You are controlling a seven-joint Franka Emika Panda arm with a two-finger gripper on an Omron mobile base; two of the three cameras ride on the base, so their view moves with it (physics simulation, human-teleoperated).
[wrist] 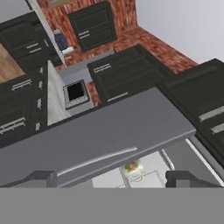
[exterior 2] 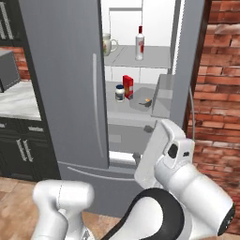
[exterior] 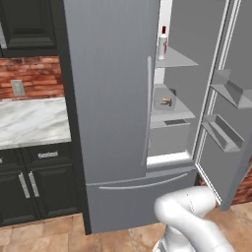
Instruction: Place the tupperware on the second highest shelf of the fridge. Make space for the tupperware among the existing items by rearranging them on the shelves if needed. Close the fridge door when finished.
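Right base view is showing the fridge [exterior 2: 65,84] standing between red brick and black cabinets, its right door [exterior 2: 187,56] swinging wide. One mug [exterior 2: 107,45] and one bottle [exterior 2: 139,43] are sitting above; one jar [exterior 2: 119,93], one red box [exterior 2: 128,86] and the tupperware [exterior 2: 144,102] are resting one shelf [exterior 2: 136,96] lower. Gripper [wrist: 111,179] fingers are standing apart, holding nothing.

Tall brushed grey steel fridge [exterior: 113,98]; white bottle [exterior 2: 139,44], red cap; small red box [exterior 2: 128,86]; cream patterned mug [exterior 2: 107,45]; red-brown brick wall [exterior 2: 215,84].
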